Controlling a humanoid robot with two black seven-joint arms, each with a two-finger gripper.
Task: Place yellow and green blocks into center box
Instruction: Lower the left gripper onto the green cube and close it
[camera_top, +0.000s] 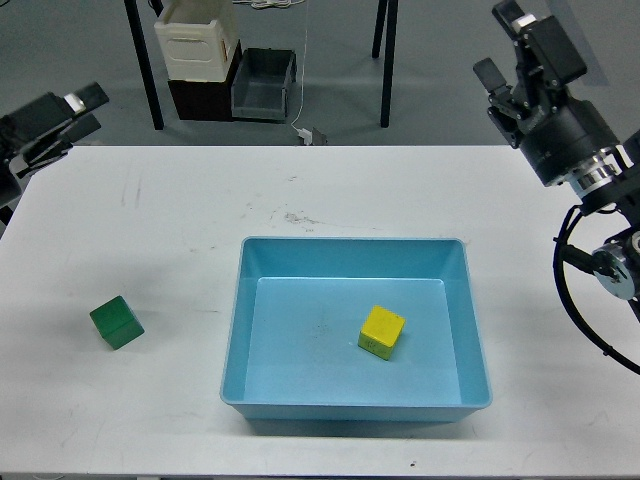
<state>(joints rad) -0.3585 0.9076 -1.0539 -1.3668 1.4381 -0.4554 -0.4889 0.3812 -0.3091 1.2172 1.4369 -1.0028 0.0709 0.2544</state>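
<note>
Yellow block (382, 332) lying inside blue tray (238, 300); green block (116, 323) sitting on white table (150, 220), left, well apart. Left gripper (82, 110) state indiscernible; right gripper (508, 50) gaping, empty. Risk: pinching rotated green block across corners, causing slipping.

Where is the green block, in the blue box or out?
Out. The green block sits on the white table, left of the blue box.

The yellow block (382, 332) lies inside the light-blue tray (232, 345), right of its middle, well below and left of the right gripper (507, 55), whose fingers stand apart. The green block (116, 323) sits on the white table (150, 220), well below the left gripper (85, 108).
</note>
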